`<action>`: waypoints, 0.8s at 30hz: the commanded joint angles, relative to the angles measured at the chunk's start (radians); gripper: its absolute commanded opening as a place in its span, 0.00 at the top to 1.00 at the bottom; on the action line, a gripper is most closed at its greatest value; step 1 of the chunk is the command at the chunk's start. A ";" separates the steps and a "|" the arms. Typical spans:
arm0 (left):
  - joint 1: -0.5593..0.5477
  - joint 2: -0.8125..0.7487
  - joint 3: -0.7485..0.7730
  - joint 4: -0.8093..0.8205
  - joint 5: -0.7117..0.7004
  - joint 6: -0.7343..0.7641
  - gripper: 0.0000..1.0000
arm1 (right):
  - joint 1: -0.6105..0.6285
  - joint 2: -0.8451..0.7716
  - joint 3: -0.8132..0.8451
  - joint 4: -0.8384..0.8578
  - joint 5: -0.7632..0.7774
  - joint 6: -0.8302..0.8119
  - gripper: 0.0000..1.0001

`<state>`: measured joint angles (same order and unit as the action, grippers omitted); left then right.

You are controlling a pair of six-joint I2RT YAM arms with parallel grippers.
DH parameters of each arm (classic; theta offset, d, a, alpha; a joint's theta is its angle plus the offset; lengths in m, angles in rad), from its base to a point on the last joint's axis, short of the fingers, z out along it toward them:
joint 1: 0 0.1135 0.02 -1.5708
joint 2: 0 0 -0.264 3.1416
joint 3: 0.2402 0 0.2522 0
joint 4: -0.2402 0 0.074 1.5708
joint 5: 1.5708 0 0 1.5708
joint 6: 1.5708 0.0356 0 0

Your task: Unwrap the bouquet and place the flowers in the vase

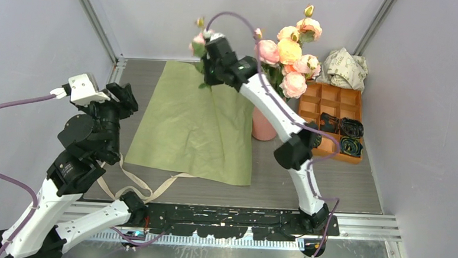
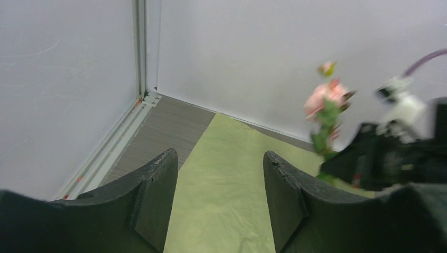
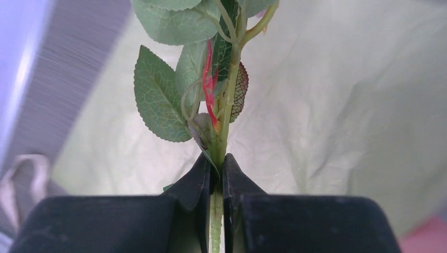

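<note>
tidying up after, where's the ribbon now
Top view: the ribbon lies loose on the table at near left, by the near edge of the paper, just right of the left arm.

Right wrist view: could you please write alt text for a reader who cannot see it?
The right claw is shut on a thin green flower stem with serrated leaves, which runs straight up the middle of the frame. Behind it lies a creased olive green paper sheet, out of focus.
</note>
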<state>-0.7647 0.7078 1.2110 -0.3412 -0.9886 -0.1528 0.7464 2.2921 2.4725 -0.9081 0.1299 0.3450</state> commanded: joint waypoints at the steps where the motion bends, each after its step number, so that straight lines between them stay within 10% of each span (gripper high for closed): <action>1: 0.000 0.001 0.016 0.038 -0.015 -0.008 0.39 | 0.026 -0.330 -0.008 0.097 0.066 -0.125 0.99; 13: 0.000 0.044 0.036 0.030 0.012 -0.038 0.37 | 0.175 -1.002 -0.686 0.818 0.436 -0.561 0.99; 24: -0.001 0.085 0.061 0.022 0.047 -0.068 0.37 | 0.172 -1.020 -0.897 1.340 0.477 -0.970 0.99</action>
<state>-0.7647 0.7811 1.2274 -0.3462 -0.9543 -0.2005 0.9173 1.2137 1.5742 0.1825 0.5751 -0.4026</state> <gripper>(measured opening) 0.628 0.122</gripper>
